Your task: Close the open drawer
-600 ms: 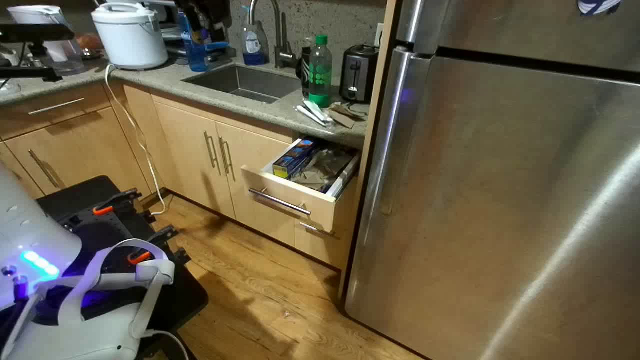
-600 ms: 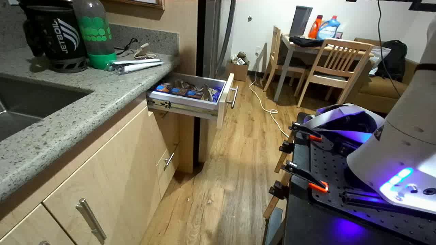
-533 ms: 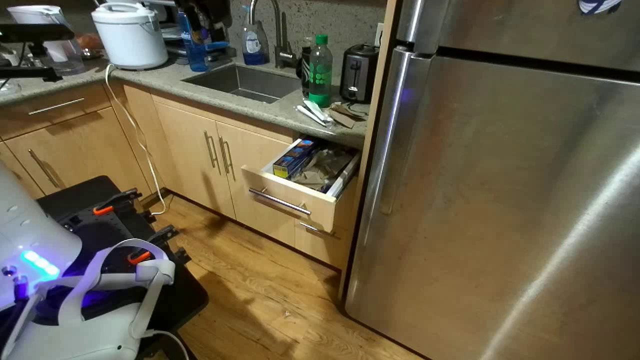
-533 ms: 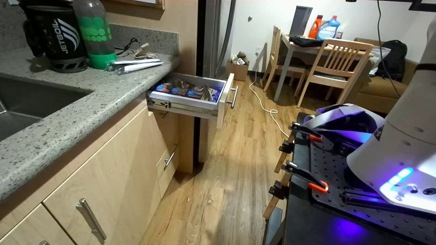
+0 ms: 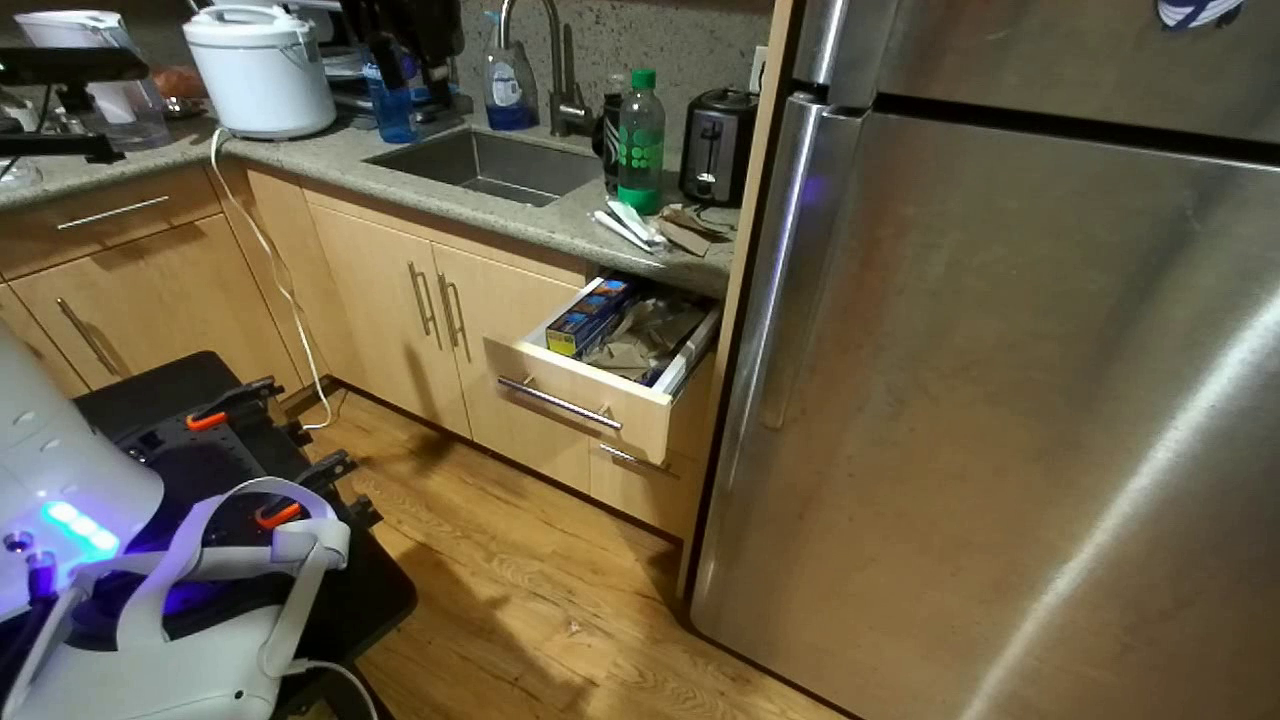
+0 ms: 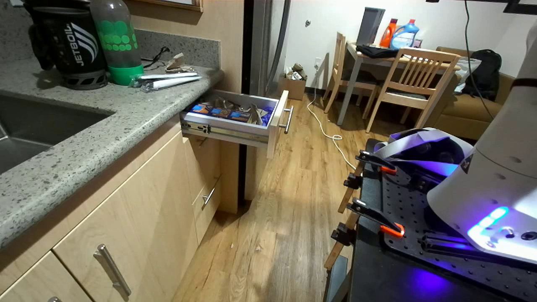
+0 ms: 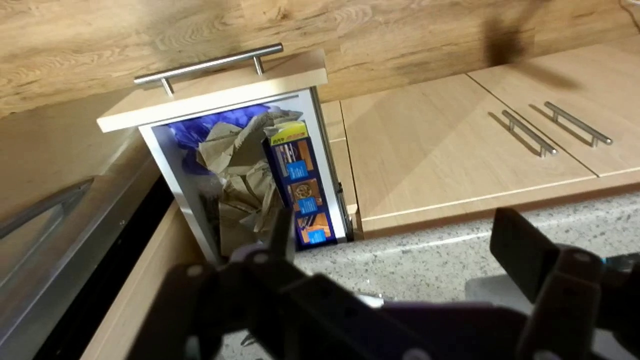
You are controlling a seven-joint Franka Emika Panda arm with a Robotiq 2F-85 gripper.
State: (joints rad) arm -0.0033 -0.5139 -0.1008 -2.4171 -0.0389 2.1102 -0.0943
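Speckled counter (image 6: 138, 100), wood floor (image 5: 510, 560), steel fridge (image 5: 980, 380) near the cluttered drawer (image 5: 585, 385), still sticking out (hasn't budged), my gripper (image 7: 394, 230) shifted slightly, fingers (image 7: 521, 250) spread wide

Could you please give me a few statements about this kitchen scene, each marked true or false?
1. The drawer below the countertop is pulled open. True.
2. The gripper is shut on the bar handle. False: the gripper is open and apart from the bar handle.
3. A blue box lies in the drawer beside crumpled brown paper. True.
4. The toaster stands in the sink. False: the toaster is on the countertop.
5. The green-capped bottle stands upright. True.
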